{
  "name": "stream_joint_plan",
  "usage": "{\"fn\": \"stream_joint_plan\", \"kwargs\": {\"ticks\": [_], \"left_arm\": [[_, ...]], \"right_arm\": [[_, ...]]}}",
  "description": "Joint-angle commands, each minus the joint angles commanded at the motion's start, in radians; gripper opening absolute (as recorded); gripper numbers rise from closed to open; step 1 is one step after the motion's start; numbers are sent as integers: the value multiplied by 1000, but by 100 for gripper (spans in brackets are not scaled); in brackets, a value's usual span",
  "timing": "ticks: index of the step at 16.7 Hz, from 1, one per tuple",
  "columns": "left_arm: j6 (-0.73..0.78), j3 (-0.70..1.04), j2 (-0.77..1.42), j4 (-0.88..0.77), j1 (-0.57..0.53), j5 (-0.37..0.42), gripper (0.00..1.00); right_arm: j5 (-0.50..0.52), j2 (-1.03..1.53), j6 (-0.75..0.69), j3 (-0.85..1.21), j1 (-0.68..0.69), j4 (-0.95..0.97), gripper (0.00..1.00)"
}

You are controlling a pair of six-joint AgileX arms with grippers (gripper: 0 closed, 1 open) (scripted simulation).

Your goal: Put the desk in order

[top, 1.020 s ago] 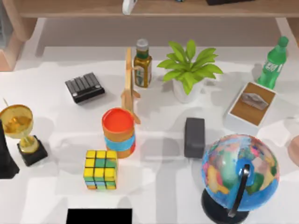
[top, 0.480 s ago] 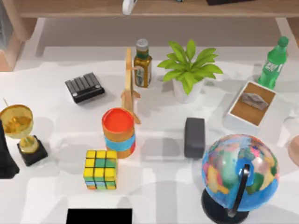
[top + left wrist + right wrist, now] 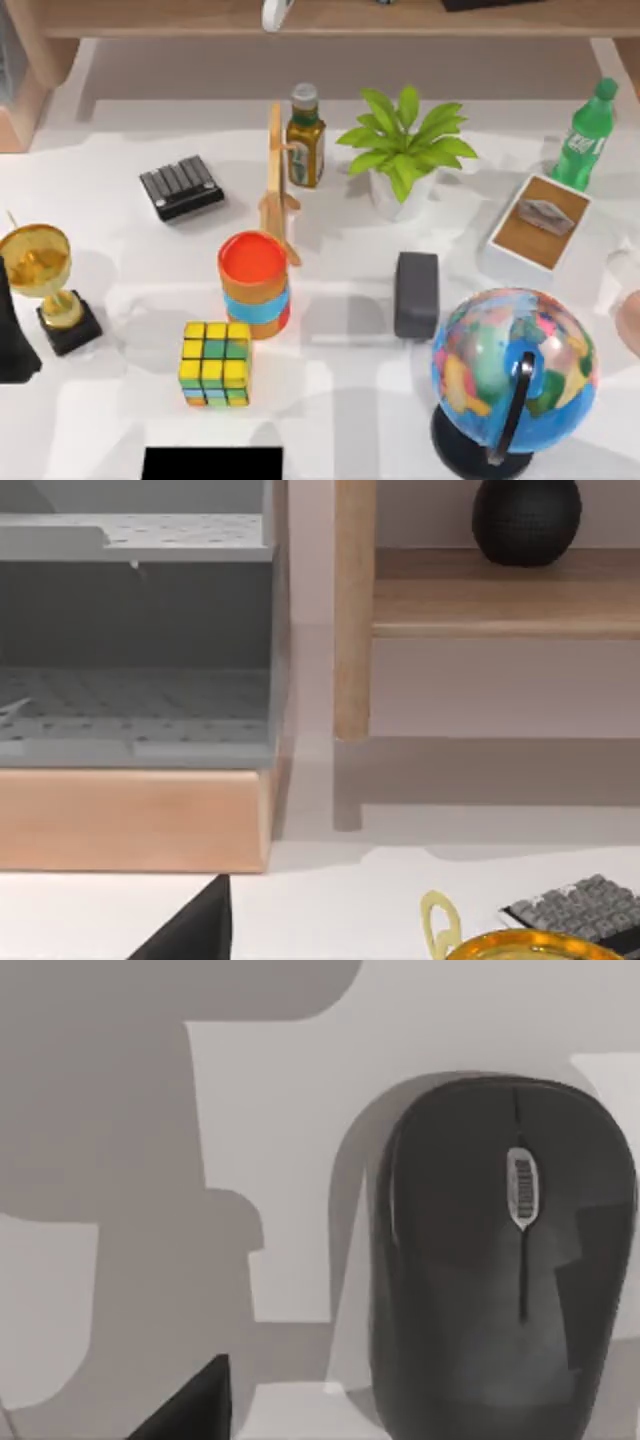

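Green-labelled bottle [image 3: 583, 135], lettering illegible

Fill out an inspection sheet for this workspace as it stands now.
Surface: white desk, crowded, arm shadows across it.
Job's things: the desk itself; nothing looks sorted yet.
Clutter: trophy, calculator, wooden stand, oil bottle, plant, green bottle, boxed item, striped cup, cube, mouse, globe.
End effectors: right one is over the mouse, judging by its wrist view; left one faces the shelf past the trophy.
Cables: nothing seen.
Surroundings: wooden shelf behind; grey perforated bin and black ball in the left wrist view.
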State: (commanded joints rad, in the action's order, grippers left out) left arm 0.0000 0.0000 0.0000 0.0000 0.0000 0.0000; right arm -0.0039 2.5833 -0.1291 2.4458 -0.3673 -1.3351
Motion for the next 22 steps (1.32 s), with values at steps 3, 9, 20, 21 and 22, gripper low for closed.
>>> {"fn": "stream_joint_plan", "kwargs": {"ticks": [3, 9, 20, 21, 22], "left_arm": [[0, 0, 0, 0, 0, 0, 100], [0, 0, 0, 0, 0, 0, 100], [0, 0, 0, 0, 0, 0, 100], [0, 0, 0, 0, 0, 0, 100], [0, 0, 0, 0, 0, 0, 100]], "right_arm": [[-1, -3, -3, -38, -2, 31, 100], [1, 16, 4, -79, 5, 96, 100], [1, 16, 4, -79, 5, 96, 40], [1, 16, 4, -79, 5, 96, 32], [1, 16, 4, -79, 5, 96, 25]]}}
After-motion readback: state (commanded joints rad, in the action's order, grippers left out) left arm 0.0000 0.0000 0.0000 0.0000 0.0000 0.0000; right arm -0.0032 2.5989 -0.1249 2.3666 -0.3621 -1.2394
